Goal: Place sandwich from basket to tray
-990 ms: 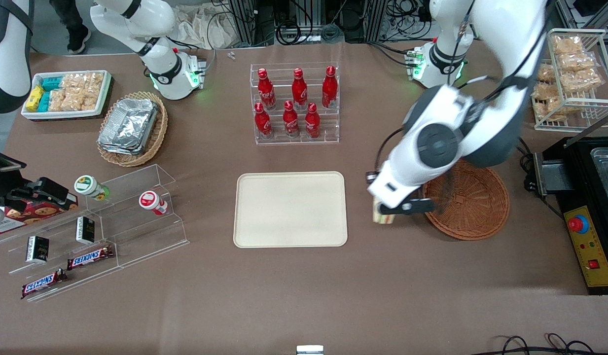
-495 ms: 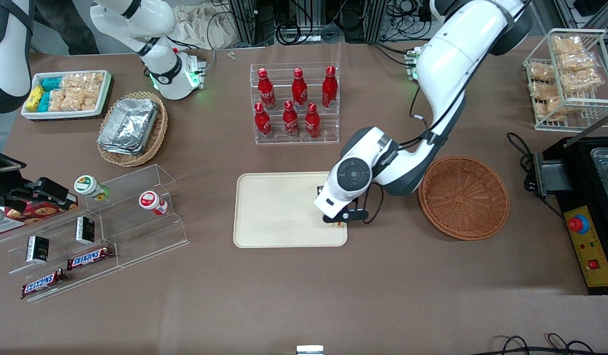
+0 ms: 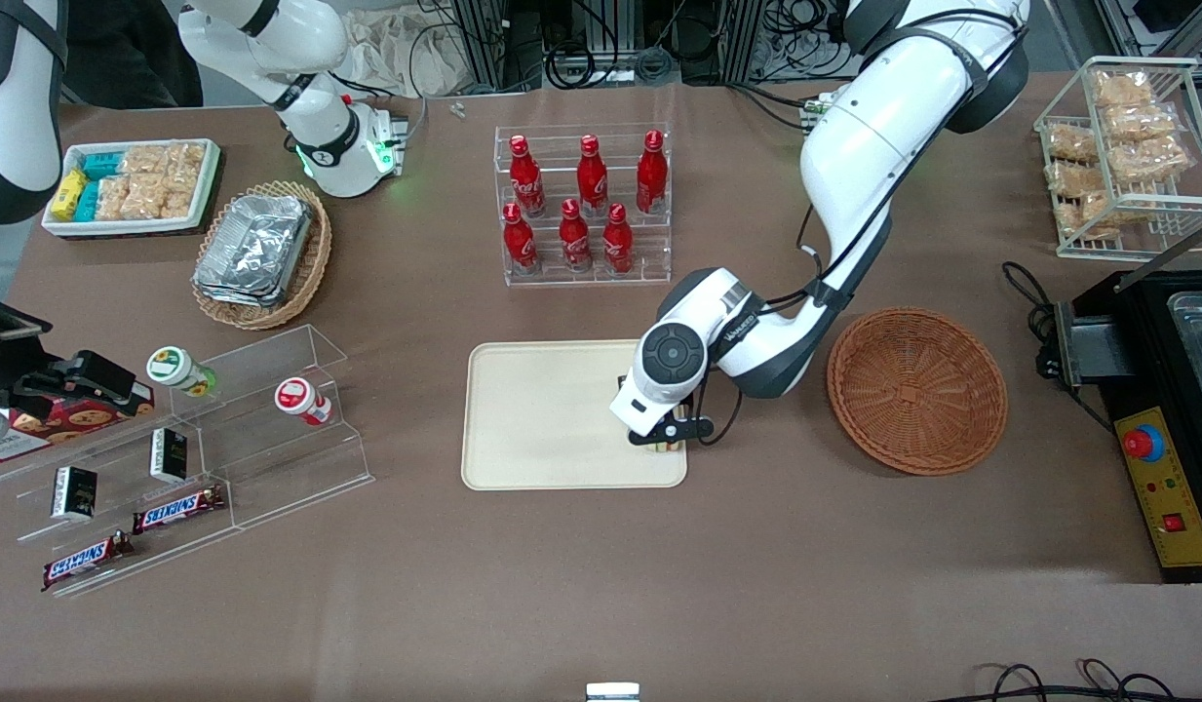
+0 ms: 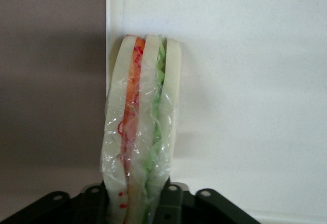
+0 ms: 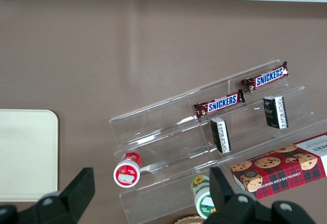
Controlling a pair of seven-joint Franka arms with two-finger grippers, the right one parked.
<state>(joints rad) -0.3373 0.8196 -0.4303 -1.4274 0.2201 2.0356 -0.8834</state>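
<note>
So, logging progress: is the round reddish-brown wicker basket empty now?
Empty: round reddish-brown wicker basket shows bare weave; the gripper holds the wrapped sandwich over the cream tray.

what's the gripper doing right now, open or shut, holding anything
Gripper: shut on the sandwich, low over the corner of the tray nearest the basket.

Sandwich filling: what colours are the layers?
Orange-red and green between white bread on the sandwich, clearest in the left wrist view.
</note>
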